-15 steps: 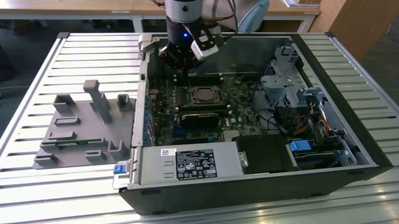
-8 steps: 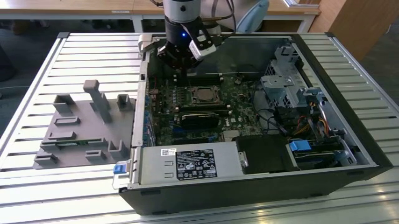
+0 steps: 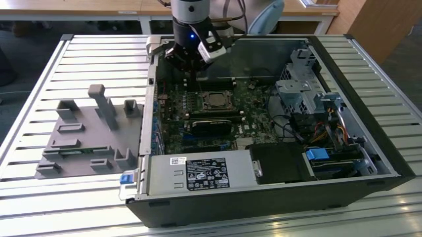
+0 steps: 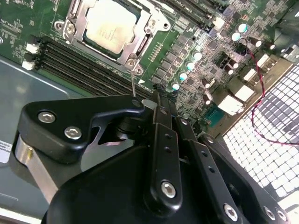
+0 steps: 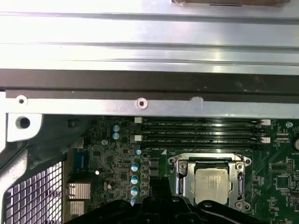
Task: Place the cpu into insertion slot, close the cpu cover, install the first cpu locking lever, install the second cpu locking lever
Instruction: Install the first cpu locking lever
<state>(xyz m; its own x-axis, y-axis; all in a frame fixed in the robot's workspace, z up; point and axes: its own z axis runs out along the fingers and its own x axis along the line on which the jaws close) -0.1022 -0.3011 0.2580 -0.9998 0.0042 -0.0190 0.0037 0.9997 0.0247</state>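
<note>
Nearest in the exterior view, a labelled power supply box (image 3: 197,173) fills the front corner of the open computer case (image 3: 264,203), which lies on the slatted desk (image 3: 39,207). A grey fixture tray (image 3: 79,143) sits beside the case at the exterior view's left. Farther in, on the green motherboard (image 3: 254,123), the cpu (image 3: 214,100) lies in the insertion slot (image 3: 215,94) with the cpu cover (image 4: 74,21) down around it. A thin wire lever (image 4: 133,81) juts from the socket's corner toward the pincer (image 4: 158,93). The pincer hangs over the board's far edge, narrow, with its fingertips drawn together. Whether they pinch the lever I cannot tell.
</note>
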